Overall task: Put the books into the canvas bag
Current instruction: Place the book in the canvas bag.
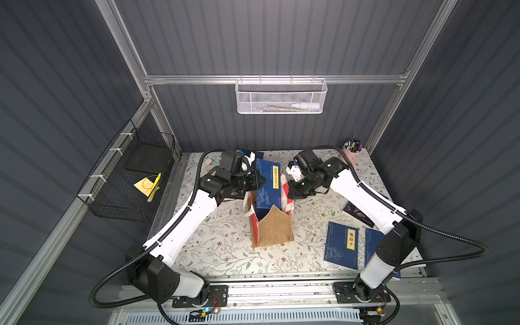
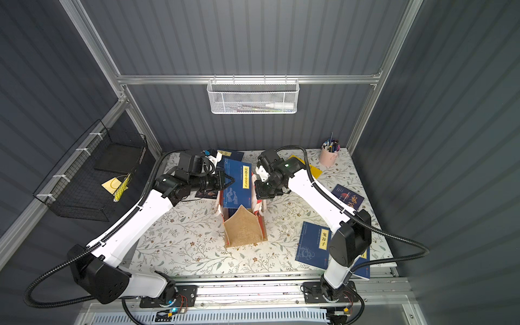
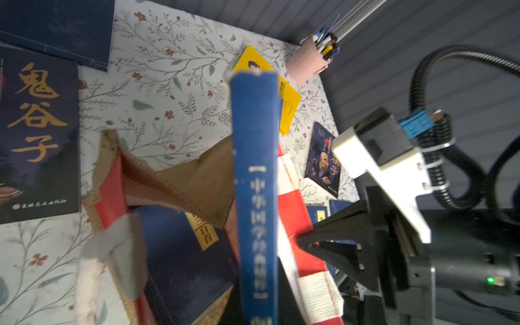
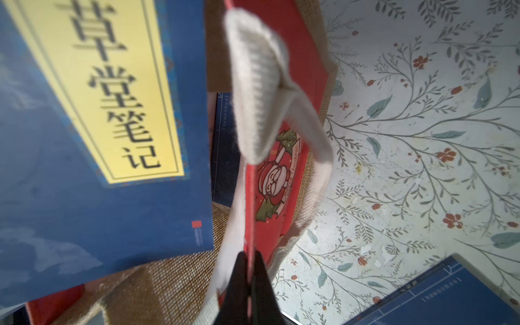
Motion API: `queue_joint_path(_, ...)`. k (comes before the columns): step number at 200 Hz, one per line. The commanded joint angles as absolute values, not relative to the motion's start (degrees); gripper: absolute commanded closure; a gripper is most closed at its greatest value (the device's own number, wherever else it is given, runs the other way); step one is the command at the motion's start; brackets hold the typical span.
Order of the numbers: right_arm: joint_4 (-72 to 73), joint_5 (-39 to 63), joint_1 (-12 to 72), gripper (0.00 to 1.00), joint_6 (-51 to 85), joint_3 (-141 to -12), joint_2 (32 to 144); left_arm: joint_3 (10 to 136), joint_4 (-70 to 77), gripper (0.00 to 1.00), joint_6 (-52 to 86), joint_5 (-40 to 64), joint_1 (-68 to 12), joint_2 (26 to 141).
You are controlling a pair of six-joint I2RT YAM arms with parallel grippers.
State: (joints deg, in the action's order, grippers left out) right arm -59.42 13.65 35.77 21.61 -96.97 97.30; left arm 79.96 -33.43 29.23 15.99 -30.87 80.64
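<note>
Right wrist, right tool (image 4: 249, 260) pinching canvas bag (image 4: 168, 287)

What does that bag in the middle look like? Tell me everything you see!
The canvas bag stands on the flowery table, mouth open. Its ends are rough tan burlap, its sides red and white stripes with floppy white handles and a cartoon picture. The right gripper pinches one side's rim. A blue book pokes out of the top, and a navy book lies inside.
</note>
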Motion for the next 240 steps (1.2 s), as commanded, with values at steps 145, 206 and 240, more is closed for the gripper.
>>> queue_joint_path(145, -53.7, 13.6, 35.4, 1.00, 23.3, -91.9, 90.8, 99.4, -67.6, 1.00, 19.3, -13.2, -40.4, 97.4)
queue_joint_path(206, -51.6, 16.8, 35.5, 1.00, 24.5, -90.6, 91.7, 108.0, -63.2, 1.00, 28.7, -3.9, -39.4, 101.2)
queue_joint_path(240, -51.7, 17.3, 35.7, 1.00, 24.4, -90.2, 91.9, 100.3, -50.4, 1.00, 36.7, 5.9, -35.4, 98.8)
